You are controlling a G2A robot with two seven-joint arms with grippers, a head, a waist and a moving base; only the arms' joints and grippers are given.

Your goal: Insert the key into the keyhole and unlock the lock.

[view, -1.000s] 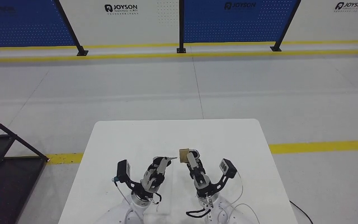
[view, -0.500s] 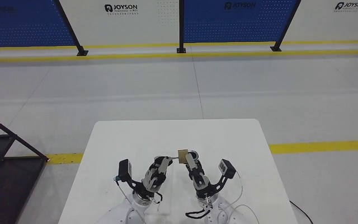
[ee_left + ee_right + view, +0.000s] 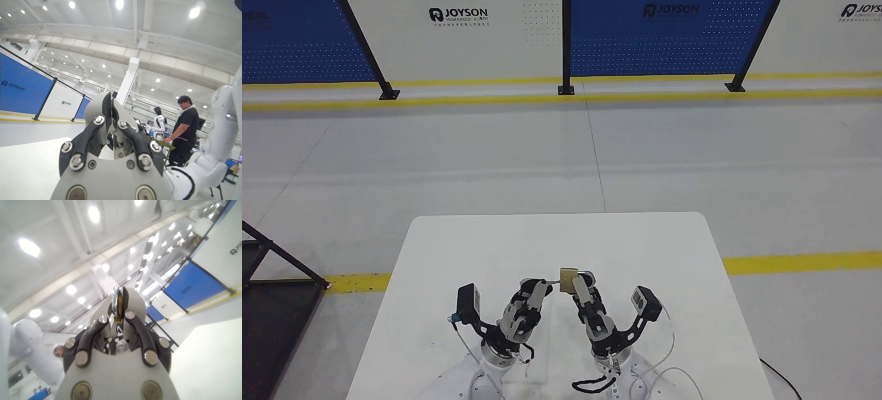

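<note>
In the top view both arms are raised over the front of the white table (image 3: 642,240). My right gripper (image 3: 577,287) is shut on a brass padlock (image 3: 569,276) with a silver shackle. The right wrist view shows the padlock (image 3: 117,306) clamped edge-on between the fingertips of the right gripper (image 3: 118,303). My left gripper (image 3: 538,290) is shut just left of the lock, holding a small silver key (image 3: 553,284) whose tip points at the lock's side and seems to reach it. In the left wrist view the left gripper (image 3: 112,107) has its pads pressed together, and the key is hidden.
The tabletop beyond the grippers is bare white. A black frame (image 3: 272,270) stands off the table's left side. Blue and white barrier panels (image 3: 662,35) line the far floor behind yellow tape.
The two grippers have closed in on each other. The padlock shifted slightly left and nearer, and the key tip now meets the lock's side. Both grips are unchanged.
</note>
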